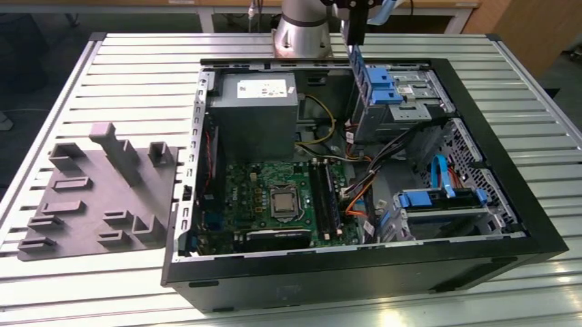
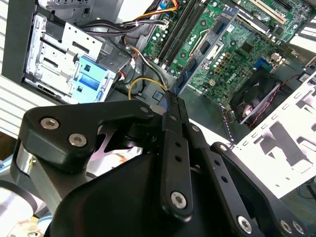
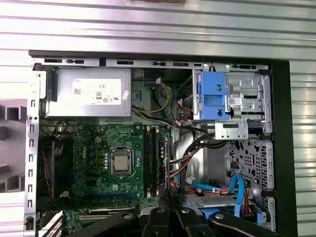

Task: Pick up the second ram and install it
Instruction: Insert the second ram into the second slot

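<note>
Above the open computer case (image 1: 364, 269), near the wall closest to the arm's base (image 1: 304, 34): claw (image 2: 171, 98), clenched on the second ram (image 2: 217, 30).
- Second ram: held by one end, raised over the case opening, apart from the motherboard (image 3: 94, 143). Blue-green board with black chips shows in the second wrist view; a thin edge shows in the first wrist view.
- Motherboard: green, with long black memory slots (image 3: 152, 158) just beside the processor socket (image 3: 121, 164).
- Case: lying on its side, panel off, on the slatted counter (image 1: 136, 54).
- Grey plastic tray (image 1: 91, 218): at the counter edge on the exterior view's left, well apart from the claw.
</note>
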`<state>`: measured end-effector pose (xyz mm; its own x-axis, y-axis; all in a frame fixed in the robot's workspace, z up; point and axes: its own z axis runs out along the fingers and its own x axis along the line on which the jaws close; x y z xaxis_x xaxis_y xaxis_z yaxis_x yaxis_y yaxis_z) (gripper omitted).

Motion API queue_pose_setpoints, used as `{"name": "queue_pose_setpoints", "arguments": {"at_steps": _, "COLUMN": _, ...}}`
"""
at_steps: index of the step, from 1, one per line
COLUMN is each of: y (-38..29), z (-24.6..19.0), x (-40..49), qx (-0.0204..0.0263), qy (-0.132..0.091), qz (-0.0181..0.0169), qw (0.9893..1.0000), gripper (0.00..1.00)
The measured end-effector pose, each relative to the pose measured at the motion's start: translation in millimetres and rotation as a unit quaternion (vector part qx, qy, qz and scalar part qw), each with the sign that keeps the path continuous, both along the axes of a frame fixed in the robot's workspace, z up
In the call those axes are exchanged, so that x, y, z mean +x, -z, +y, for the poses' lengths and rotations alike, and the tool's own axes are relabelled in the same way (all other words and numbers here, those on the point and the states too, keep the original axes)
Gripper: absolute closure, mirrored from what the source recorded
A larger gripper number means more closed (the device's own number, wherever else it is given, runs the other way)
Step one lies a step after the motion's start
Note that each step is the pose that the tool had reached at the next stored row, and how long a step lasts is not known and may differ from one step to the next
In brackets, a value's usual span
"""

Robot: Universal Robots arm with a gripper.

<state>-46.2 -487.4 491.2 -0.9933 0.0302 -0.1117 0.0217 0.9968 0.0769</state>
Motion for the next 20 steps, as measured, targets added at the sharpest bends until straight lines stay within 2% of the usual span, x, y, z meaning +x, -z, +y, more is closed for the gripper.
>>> {"name": "queue_pose_setpoints", "arguments": {"at_steps": 20, "y": 6.7, "z": 0.0, "x": 0.0, "qx": 0.0, "qy": 0.0, "qz": 0.0, "qw": 1.0, "gripper": 0.88}}
